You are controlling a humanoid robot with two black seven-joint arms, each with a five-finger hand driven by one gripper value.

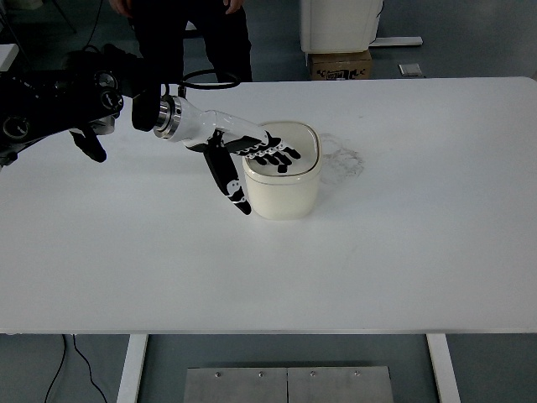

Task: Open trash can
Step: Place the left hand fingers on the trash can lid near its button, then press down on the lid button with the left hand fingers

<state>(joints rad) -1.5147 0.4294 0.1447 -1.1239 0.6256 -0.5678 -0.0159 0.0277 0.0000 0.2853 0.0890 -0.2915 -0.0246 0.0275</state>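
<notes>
A broad white rectangular bench [377,269] filled most of the view, its top smooth and matte. A faint pale smudge or clear residue [344,158] lay on it toward the far edge, right of centre. Beyond the far edge a person in dark clothing [197,34] stood near the left corner. Farther right, past the same edge, a brown cardboard box [341,65] sat on the floor under a white cabinet [340,23]. Below the near edge, a black cable [71,365] hung near the left white bench leg [132,369], and a grey metal plate [288,384] lay on the floor.
</notes>
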